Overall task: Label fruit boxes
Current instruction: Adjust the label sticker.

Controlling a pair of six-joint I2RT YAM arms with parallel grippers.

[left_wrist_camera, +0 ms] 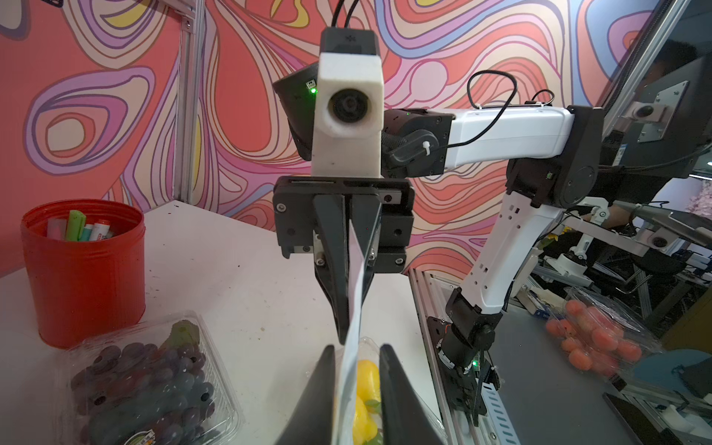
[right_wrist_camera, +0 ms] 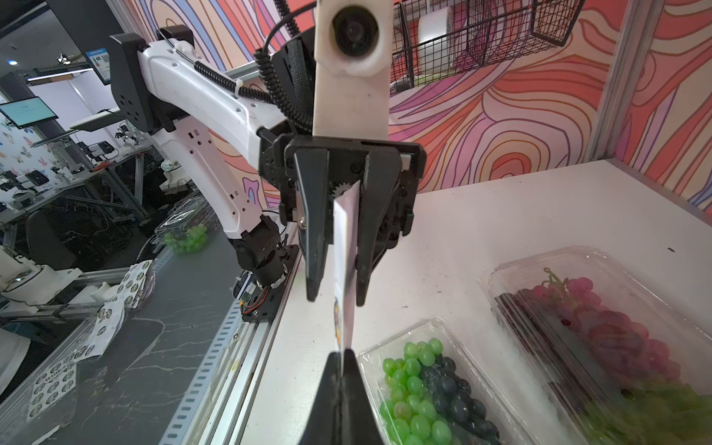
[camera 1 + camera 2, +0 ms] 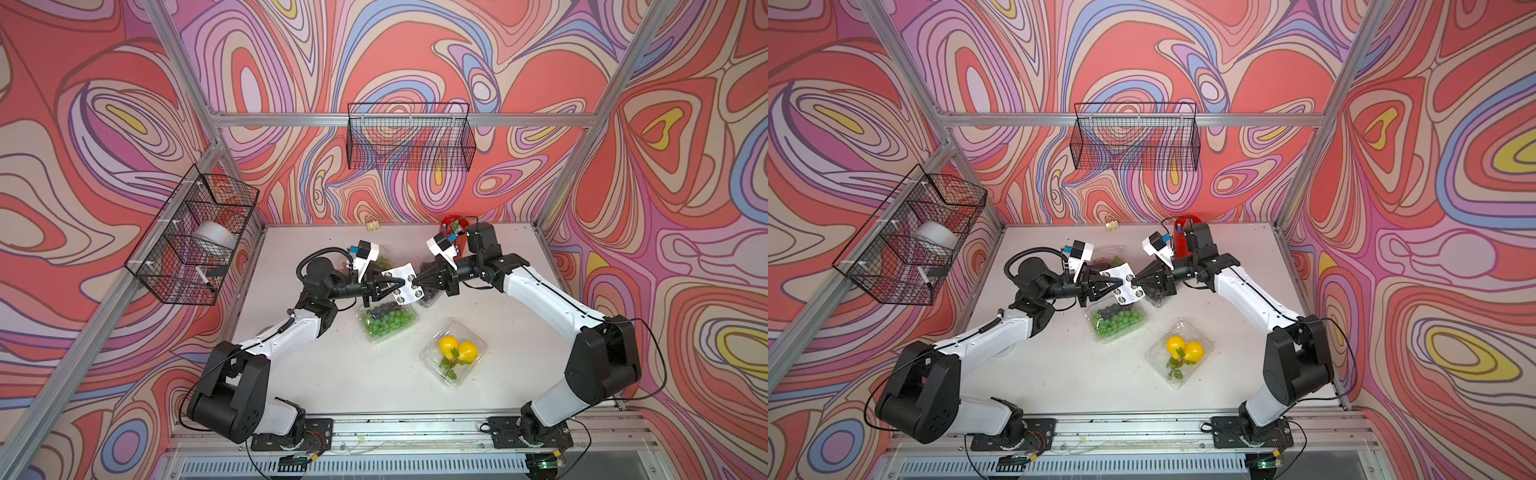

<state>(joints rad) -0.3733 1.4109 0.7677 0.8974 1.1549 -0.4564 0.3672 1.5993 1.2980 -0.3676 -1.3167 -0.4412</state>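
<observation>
Both grippers meet in mid-air over the table's middle, at a white sheet of round stickers (image 3: 400, 273) (image 2: 341, 250). My right gripper (image 3: 415, 284) (image 2: 345, 352) is shut on one edge of it. My left gripper (image 3: 401, 282) (image 1: 357, 348) is open, with the sheet between its fingers and lying against one. Below them sits the box of green-and-dark grapes (image 3: 386, 322) (image 2: 424, 385). The lemon box (image 3: 455, 353) lies nearer the front. The dark-grape box (image 1: 146, 385) is partly hidden under my right gripper. The red-green grape box (image 3: 1111, 257) (image 2: 597, 327) sits behind my left wrist.
A red pen cup (image 3: 1185, 237) (image 1: 84, 269) stands at the back, by my right arm. Wire baskets hang on the back wall (image 3: 409, 137) and the left wall (image 3: 195, 237). A small clip (image 3: 372, 225) lies at the table's far edge. Bare tabletop (image 3: 332, 374) stretches toward the front.
</observation>
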